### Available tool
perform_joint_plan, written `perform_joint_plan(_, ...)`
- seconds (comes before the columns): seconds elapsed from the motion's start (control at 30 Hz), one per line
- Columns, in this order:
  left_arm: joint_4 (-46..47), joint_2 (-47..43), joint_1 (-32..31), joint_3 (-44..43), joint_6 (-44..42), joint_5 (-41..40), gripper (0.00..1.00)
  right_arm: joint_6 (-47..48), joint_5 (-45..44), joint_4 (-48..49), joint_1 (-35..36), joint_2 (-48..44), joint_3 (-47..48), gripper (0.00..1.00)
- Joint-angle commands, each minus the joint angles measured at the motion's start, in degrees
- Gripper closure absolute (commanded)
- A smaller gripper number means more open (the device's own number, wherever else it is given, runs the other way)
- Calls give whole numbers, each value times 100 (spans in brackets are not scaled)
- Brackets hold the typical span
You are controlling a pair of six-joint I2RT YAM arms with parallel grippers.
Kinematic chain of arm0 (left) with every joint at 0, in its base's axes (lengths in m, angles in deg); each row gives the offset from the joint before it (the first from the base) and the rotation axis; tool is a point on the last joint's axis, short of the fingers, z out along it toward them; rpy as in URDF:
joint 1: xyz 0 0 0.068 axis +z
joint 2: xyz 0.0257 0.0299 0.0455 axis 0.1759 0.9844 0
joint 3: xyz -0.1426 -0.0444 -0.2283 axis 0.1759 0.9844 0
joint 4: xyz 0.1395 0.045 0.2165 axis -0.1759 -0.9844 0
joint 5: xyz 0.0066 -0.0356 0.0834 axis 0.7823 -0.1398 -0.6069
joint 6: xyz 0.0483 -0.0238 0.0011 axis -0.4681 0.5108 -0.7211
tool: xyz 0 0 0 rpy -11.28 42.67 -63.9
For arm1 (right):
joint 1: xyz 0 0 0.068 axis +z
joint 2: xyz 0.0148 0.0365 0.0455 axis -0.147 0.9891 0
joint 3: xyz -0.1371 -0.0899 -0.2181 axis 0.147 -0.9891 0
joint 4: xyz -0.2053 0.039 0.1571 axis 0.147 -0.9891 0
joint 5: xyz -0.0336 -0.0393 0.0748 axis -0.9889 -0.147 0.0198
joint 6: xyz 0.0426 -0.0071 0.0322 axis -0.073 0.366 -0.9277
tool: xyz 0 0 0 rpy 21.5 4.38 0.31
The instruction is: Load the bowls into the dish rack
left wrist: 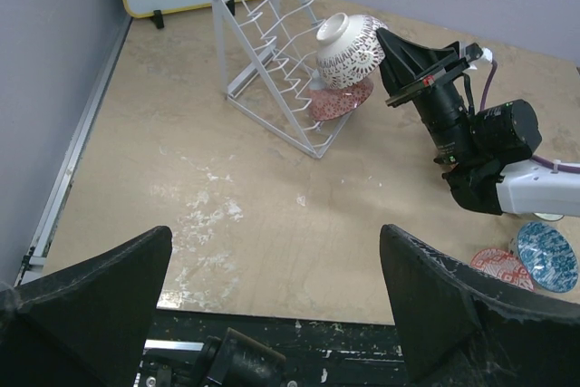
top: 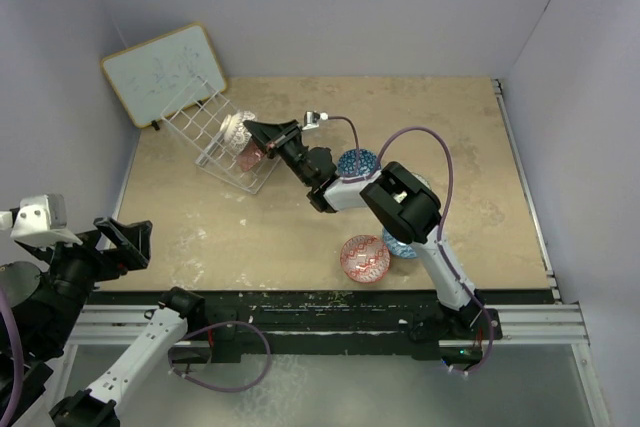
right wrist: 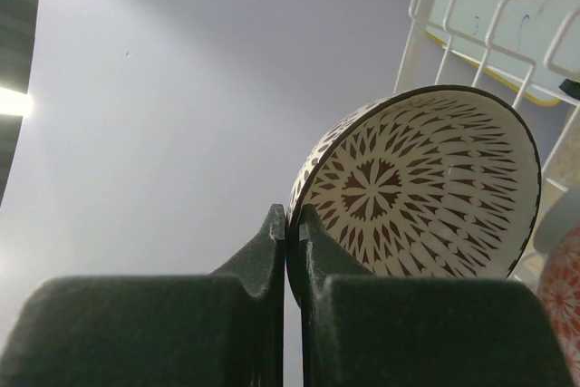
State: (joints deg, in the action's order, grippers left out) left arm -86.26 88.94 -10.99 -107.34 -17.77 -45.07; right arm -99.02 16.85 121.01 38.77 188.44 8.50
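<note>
My right gripper point(top: 262, 134) is shut on the rim of a cream-white bowl point(top: 234, 127) and holds it tilted at the front of the white wire dish rack point(top: 205, 127). In the right wrist view both fingers pinch the rim point(right wrist: 292, 224) of this bowl point(right wrist: 426, 188), whose inside has a dark brown pattern. A red bowl point(top: 250, 156) leans in the rack just below it. On the table are a red bowl point(top: 365, 258), a blue bowl point(top: 357, 162) and a second blue bowl point(top: 400, 245) half hidden by the arm. My left gripper point(top: 125, 239) is open and empty at the near left edge.
A wood-framed whiteboard point(top: 165, 72) leans against the back left wall behind the rack. The left wrist view shows the rack point(left wrist: 272, 52), the held bowl point(left wrist: 349, 50) and the right gripper point(left wrist: 408, 61) ahead. Grey walls close the table on three sides.
</note>
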Motion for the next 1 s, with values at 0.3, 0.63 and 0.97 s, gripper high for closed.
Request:
perform_joint_plan(0.3,47,-34,5,76,65,-44,1,-349,-226,454,24,156,409,100)
perform_joint_plan(0.63,7,-60,11,106,51,-74,1,-402,-201,311,24,347,587,100)
perform_joint_plan(0.97,-3,-75,9,104,48,-71,1,-345,-121,150,24,286,491,76)
